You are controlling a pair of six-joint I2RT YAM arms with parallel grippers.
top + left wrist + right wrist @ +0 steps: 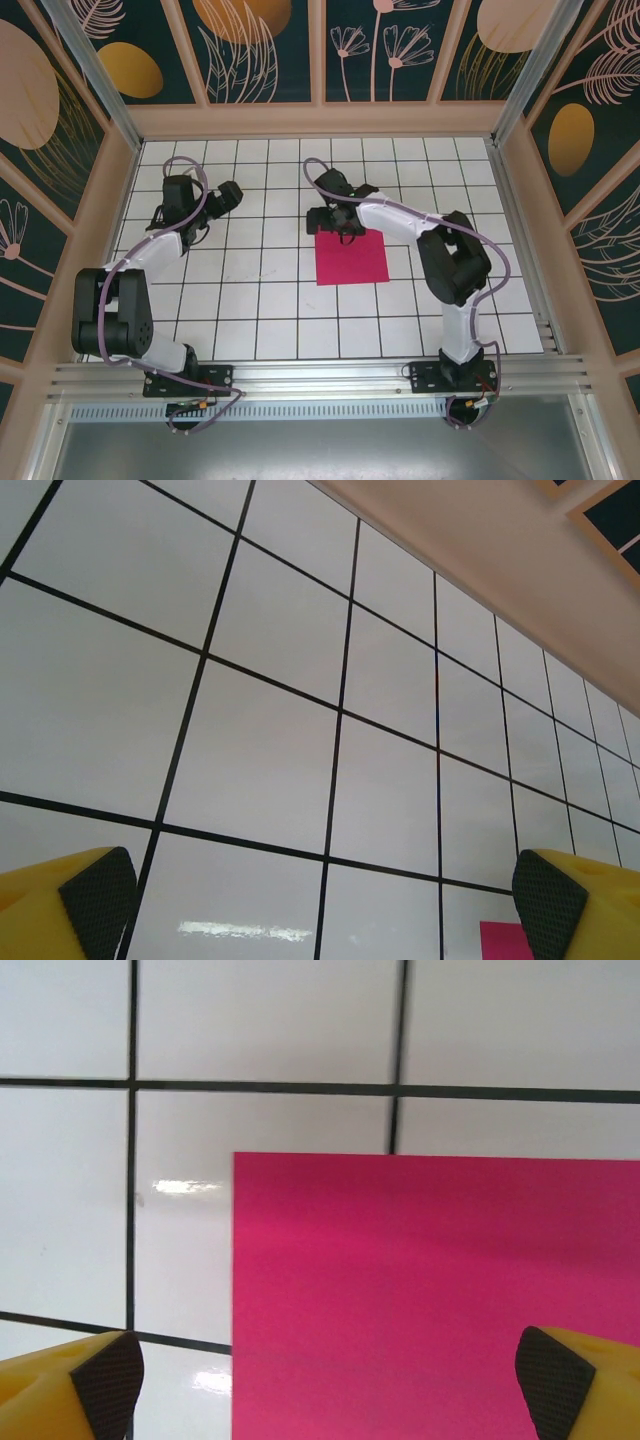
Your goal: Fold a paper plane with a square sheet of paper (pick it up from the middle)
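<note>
While the left tool [222,196] hangs over bare white tiles of the counter [250,320], its yellow fingers [60,910] are spread wide with nothing between them. From this tool, the square sheet of paper [351,257] lies well off to its right. A pink corner peeks in beside its right finger. The right tool [332,220] is much nearer. It hovers at the far edge of the sheet, fingers spread wide, holding nothing. The sheet lies flat below it, one corner between its fingers. It is square, so no side is longer. I think the right tool must pull back toward its own arm to reach the middle.
</note>
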